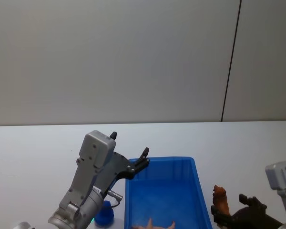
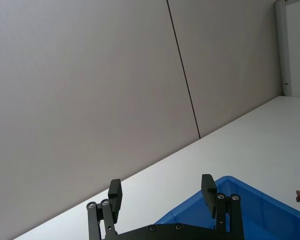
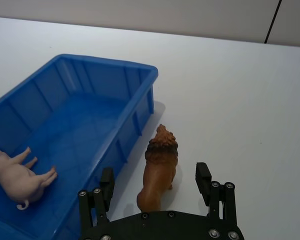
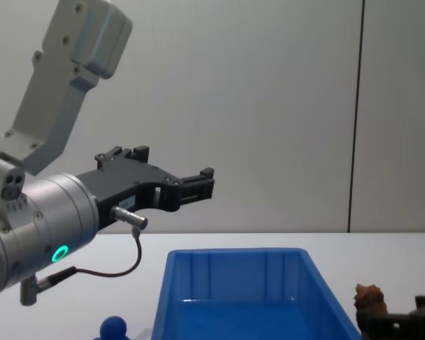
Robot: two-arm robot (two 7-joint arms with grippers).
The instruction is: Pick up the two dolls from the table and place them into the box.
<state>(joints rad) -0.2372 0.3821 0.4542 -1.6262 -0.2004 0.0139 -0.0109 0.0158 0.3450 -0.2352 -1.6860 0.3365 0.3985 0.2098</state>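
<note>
1. Jaws of the right gripper stand wide open and hold nothing. One finger sits on each side of the lion's rear, with a gap on both sides.
2. The right gripper is low over the table, at the near right, just right of the box.
3. The lion, shaggy and reddish-brown, stands upright on the table just beside the box's right wall. It is apart from that wall, and its head points to the far side.
4. Jaws of the left gripper are also wide open and empty.
5. The left gripper is raised well above the table, over the far left corner of the box, pointing to the far side. The chest view shows it high above the box rim.
6. The blue doll sits on the table just left of the box, at the near left, below the left arm. Its round head shows in the chest view.
7. The box is bright blue and open-topped, and sits on the table between the two dolls.
8. A pink pig lies on its side on the box floor, at the near end.
</note>
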